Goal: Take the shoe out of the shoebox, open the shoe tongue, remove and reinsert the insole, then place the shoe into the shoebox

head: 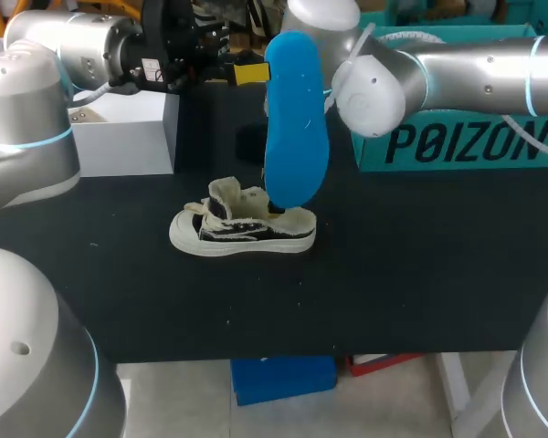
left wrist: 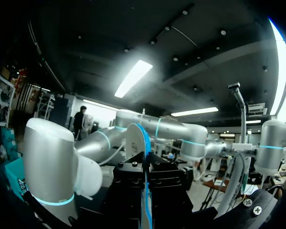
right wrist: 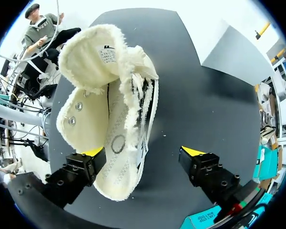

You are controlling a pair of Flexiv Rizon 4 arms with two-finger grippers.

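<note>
The insole is out of the shoe, so I think the job is at the part where it gets put back in.

The left gripper pinches the top end of the blue insole. The insole hangs straight down in the air. Its low end is well above the back of the shoe, and the two do not touch. In the left wrist view the insole is a thin blue line running between the black fingers.

The shoe sits on its sole in the middle of the black table. Its tongue is pulled open wide, so the hole is easy to get into.

The right gripper is right over the shoe with its fingers spread wide. It grips nothing. One yellow tip is next to the side of the shoe, and the other is well apart over the bare table.

Next, I think the insole has to go down and slide into the hole, front end first. The right gripper may need to hold the shoe so it does not tip or slide away.
</note>
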